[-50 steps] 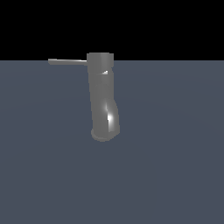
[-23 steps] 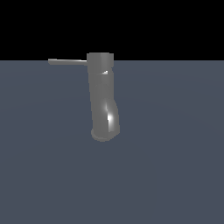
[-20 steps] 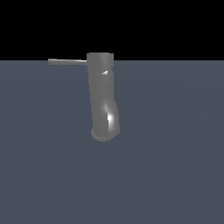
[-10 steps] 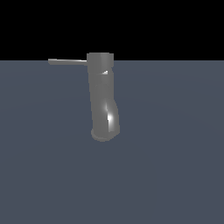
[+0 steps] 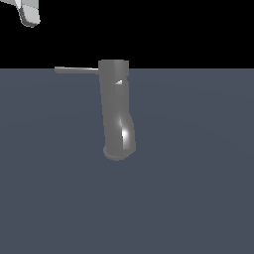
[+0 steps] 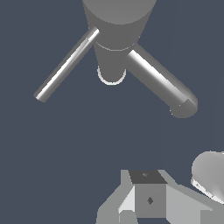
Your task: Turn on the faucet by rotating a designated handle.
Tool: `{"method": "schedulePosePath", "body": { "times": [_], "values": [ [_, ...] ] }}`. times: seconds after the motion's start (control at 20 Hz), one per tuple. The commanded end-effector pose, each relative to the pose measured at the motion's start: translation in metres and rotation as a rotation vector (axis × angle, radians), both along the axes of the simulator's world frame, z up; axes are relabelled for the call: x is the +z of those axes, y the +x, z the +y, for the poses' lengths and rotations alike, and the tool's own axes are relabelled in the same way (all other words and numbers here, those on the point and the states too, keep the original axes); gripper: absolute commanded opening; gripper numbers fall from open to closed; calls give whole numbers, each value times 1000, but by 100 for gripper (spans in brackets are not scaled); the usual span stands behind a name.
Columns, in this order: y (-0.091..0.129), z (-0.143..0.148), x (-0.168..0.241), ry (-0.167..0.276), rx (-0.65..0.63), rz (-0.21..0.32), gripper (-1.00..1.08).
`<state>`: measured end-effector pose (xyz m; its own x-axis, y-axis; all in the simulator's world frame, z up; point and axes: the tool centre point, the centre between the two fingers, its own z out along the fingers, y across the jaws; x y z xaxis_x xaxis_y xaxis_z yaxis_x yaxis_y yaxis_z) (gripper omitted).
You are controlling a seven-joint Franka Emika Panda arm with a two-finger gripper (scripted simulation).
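Note:
The faucet [image 5: 117, 111] is a tall glossy grey cylinder standing on the dark floor, bent slightly near its rounded lower end. Its handle [image 5: 77, 70], a thin grey rod, juts from the top toward the exterior view's left. A white piece of my gripper [image 5: 28, 13] shows at the upper corner on the exterior view's left, well above the handle's tip and apart from it. The wrist view looks down on the faucet [image 6: 118, 26], the handle [image 6: 65, 65] and a thicker spout [image 6: 161, 82]. Grey parts of my gripper [image 6: 148, 199] show there, with nothing between them; their spacing is unclear.
A flat dark blue-grey floor [image 5: 198, 188] spreads around the faucet, under a black background. No other object shows.
A white piece of my gripper has come into the exterior view at the upper left corner. The faucet and its handle have not moved.

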<state>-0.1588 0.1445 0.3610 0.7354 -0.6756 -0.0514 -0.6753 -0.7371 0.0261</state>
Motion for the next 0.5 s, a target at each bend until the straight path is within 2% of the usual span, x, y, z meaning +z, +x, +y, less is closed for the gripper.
{"method": "schedulePosePath", "body": {
  "times": [0.0, 0.45],
  "values": [
    [11, 7, -6, -1, -53, -4, -100],
    [51, 23, -27, -6, -234, -16, -100]
  ]
}}
